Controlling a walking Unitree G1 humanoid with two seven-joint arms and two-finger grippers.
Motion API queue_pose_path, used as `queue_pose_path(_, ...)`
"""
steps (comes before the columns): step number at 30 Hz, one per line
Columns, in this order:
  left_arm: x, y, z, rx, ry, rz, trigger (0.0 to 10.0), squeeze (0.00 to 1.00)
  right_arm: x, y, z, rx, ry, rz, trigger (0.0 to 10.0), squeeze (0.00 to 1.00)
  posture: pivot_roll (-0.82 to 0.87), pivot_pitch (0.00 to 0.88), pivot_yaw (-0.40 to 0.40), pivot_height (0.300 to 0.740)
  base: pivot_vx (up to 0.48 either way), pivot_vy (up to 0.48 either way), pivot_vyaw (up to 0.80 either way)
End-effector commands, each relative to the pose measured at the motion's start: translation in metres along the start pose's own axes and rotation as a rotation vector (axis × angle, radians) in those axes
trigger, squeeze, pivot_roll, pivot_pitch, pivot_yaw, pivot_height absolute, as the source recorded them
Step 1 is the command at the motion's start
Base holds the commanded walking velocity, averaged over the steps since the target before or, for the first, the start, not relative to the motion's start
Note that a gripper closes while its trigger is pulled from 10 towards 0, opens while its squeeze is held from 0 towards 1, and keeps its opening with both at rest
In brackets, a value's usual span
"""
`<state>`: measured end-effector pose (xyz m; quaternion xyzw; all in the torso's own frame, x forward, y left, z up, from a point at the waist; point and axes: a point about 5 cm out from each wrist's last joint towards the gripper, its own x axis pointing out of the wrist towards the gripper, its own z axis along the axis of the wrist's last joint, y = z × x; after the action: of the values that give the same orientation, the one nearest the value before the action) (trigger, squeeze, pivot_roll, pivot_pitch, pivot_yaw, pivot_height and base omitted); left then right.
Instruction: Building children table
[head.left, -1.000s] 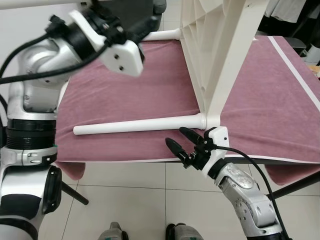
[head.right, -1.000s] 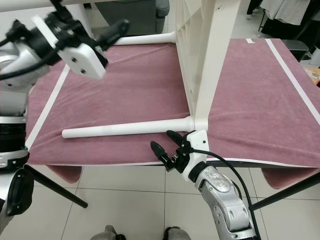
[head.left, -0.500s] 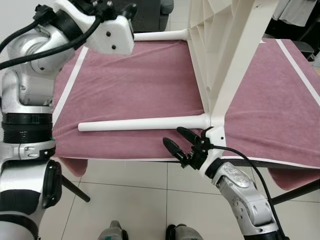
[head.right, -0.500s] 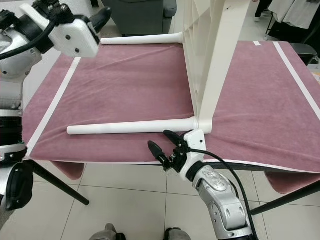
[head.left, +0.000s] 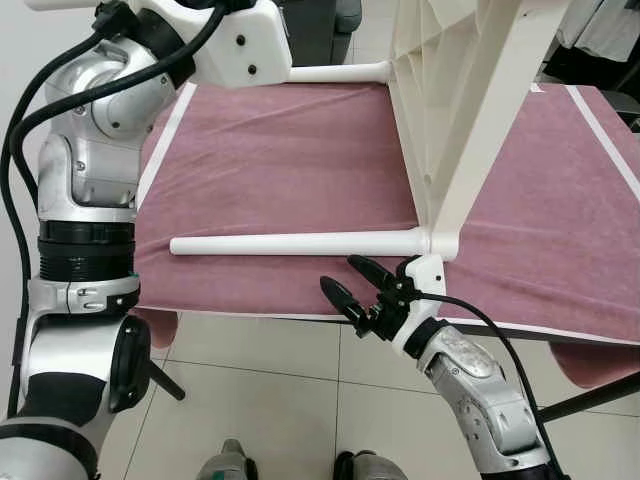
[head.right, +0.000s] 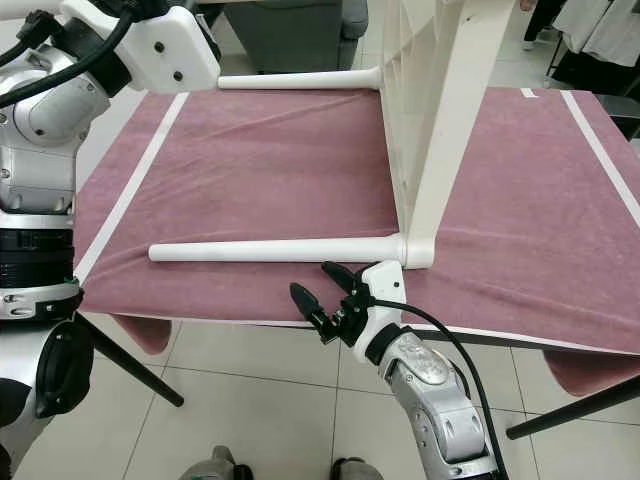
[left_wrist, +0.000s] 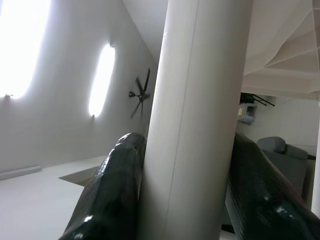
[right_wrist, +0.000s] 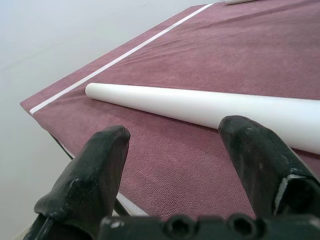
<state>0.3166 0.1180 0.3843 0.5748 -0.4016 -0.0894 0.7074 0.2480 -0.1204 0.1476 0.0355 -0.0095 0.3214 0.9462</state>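
Left wrist view: left end effector (left_wrist: 187, 195) pinches a white leg (left_wrist: 195, 115) (right end effector (head.left: 358, 283) spread).

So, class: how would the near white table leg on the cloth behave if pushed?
The near leg looks like stiff, smooth plastic, so probably light and slippery. Though round, it joins the tabletop, so it likely won't roll alone; the whole table would shift on the cloth.

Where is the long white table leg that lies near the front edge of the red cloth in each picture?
Left eye view: the white leg lies across the middle, just above the right gripper.
Right eye view: it lies across the middle, above that gripper.
Right wrist view: it runs across, beyond the open black fingers.
Left wrist view: can't tell; that pole may be another leg.
Shared landmark: the red cloth.
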Motion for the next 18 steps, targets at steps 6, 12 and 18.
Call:
queue_pose_path(6, -0.004, 0.014, -0.012, -0.135, 0.101, 0.397, 7.9, 0.0, 0.004, 0.01, -0.008, 0.024, 0.018, 0.011, 10.0, 0.0, 0.02, 0.073, 0.058, 0.74, 0.0, 0.0, 0.0)
queue_pose_path(12, 0.001, 0.03, -0.014, -0.235, 0.106, 0.531, 0.0, 0.0, 0.01, 0.007, -0.017, 0.084, 0.03, -0.089, 10.0, 0.0, 0.02, 0.071, 0.059, 0.74, 0.0, 0.0, 0.0)
queue_pose_path(18, 0.0, 0.034, -0.012, -0.247, 0.09, 0.558, 0.0, 0.0, 0.01, 0.001, -0.017, 0.117, 0.019, -0.139, 10.0, 0.0, 0.01, 0.067, 0.062, 0.74, 0.0, 0.0, 0.0)
